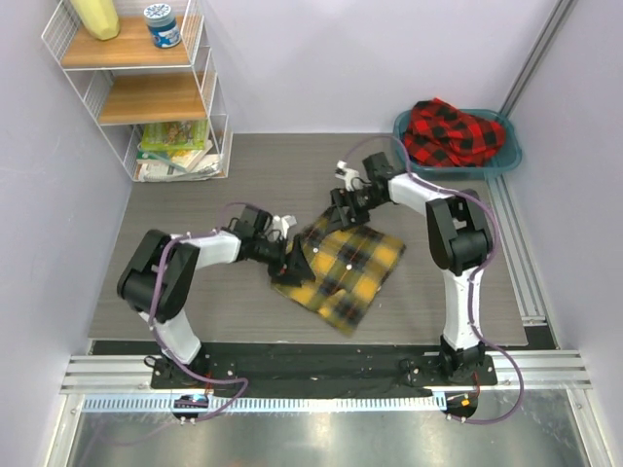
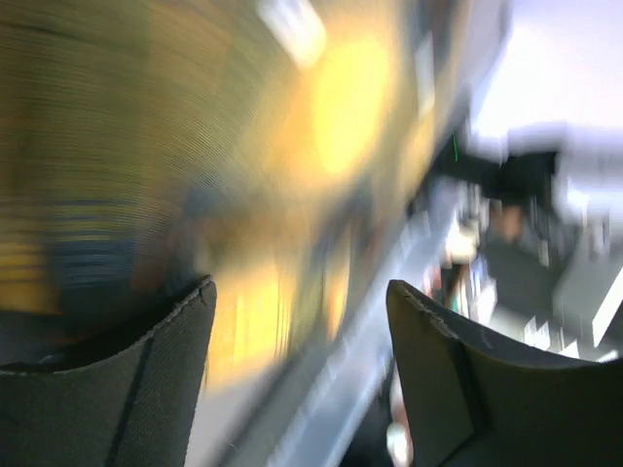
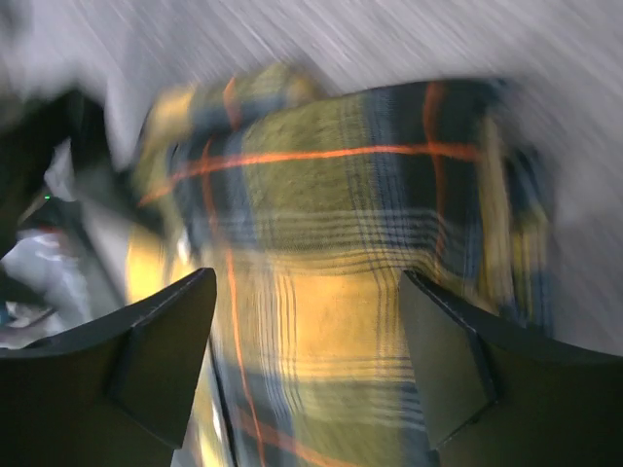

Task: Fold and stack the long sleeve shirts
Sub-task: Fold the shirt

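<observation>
On table (image 1: pixel 273 165), centre: yellow-and-black shirt (image 1: pixel 343 268) lies folded flat. At its left edge, left gripper (image 1: pixel 295 263); at its far edge, right gripper (image 1: pixel 338 216). Both have jaws apart, seemingly empty, though wrist views are blurred. Far right, red-and-black shirt (image 1: pixel 450 131) heaped in teal basin (image 1: pixel 508 161).

The yellow shirt (image 1: pixel 343 265) was a yellow check crossed with black and grey-blue bands; in the right wrist view thin orange lines ran through the pattern. The red shirt (image 1: pixel 453 131) was a red-and-black check. The basin (image 1: pixel 508 162) was teal. The mat (image 1: pixel 195 195) was grey-brown with a fine streaked grain. The left arm (image 1: pixel 209 251) and the right arm (image 1: pixel 462 292) were white and black, with purple cables (image 1: pixel 494 233). The shelf (image 1: pixel 209 78) was white wire with tan wooden boards. The walls (image 1: pixel 341 58) were pale lilac.
</observation>
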Controlling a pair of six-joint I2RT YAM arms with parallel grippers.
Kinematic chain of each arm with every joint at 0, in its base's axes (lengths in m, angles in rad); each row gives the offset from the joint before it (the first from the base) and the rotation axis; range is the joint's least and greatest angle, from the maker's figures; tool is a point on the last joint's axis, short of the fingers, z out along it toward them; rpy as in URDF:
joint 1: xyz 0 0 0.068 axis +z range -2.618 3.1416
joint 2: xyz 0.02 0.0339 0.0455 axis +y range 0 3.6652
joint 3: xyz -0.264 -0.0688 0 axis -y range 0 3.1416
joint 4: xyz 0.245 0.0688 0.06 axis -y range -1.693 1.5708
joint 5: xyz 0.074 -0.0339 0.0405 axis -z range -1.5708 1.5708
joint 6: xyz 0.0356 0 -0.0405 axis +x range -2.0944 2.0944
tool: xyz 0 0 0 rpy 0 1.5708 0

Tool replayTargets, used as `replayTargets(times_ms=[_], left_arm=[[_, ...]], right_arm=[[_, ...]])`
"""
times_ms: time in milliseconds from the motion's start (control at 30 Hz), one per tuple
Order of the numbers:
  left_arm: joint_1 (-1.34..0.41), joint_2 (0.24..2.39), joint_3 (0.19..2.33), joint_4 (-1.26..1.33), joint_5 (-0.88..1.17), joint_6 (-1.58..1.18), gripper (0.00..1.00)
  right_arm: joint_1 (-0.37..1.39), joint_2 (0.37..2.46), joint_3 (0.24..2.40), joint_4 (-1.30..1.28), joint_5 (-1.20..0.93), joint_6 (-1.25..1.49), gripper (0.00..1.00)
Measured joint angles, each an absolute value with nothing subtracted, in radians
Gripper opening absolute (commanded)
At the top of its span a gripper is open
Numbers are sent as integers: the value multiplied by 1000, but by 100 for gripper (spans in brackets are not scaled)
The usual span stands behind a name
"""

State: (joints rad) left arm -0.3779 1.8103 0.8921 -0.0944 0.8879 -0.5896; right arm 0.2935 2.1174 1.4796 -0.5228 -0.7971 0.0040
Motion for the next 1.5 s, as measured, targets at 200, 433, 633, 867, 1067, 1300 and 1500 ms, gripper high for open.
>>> replayTargets(times_ms=[200,433,633,867,1067,1300,1500], left_arm=[[-298,1449,712,-210,967,-581,81],[-42,1222,662,-199,826,-633,77],[-51,1381,541,-184,762,-701,61],[-123,1435,477,-70,736,-749,61],[-178,1555,484,134,823,-834,70],[-249,1637,522,256,849,-891,73],[-293,1673,530,325,843,-926,61]], right_arm=[[520,2140,1585,-548,-663,-224,81],[578,1991,1569,-600,-593,-259,79],[527,1723,1438,-585,-590,-178,48],[550,1713,1158,-535,-653,-62,40],[546,1852,1122,-501,-669,-18,37],[538,1874,1144,-481,-679,25,36],[530,1905,1175,-472,-690,53,36]])
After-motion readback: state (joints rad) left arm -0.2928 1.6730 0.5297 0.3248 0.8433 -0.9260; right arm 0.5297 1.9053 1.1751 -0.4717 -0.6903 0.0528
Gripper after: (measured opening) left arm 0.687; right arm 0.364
